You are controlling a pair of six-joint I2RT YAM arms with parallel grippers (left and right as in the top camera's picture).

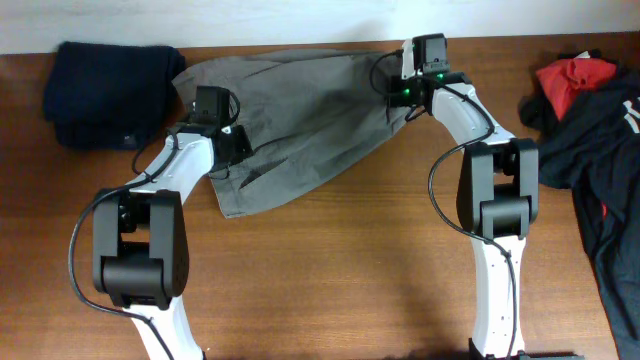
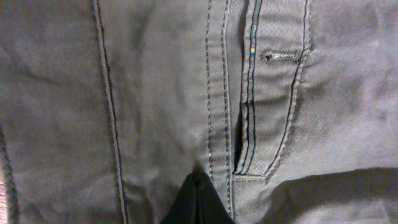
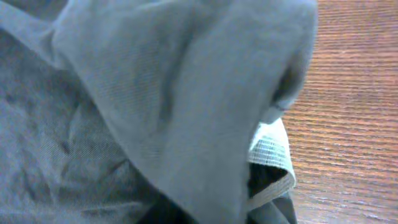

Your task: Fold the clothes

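Note:
The clothes (image 1: 300,110), a grey-olive trouser-like garment, lie spread across the back of the table. My left gripper (image 1: 237,150) rests on their left part. In the left wrist view its black fingertips (image 2: 198,180) are pressed together on a small pucker of cloth (image 2: 124,93) beside a stitched pocket opening (image 2: 249,124). My right gripper (image 1: 400,100) is at the garment's far right corner. In the right wrist view a raised fold of the cloth (image 3: 186,93) bunches over the jaws and hides the fingers. A white inner lining (image 3: 270,155) shows under that fold.
A dark navy garment (image 1: 110,95) lies folded at the back left, touching the clothes' edge. Red and black garments (image 1: 590,110) are heaped at the right edge. Bare wooden table (image 1: 350,270) stretches between the two arm bases at the front.

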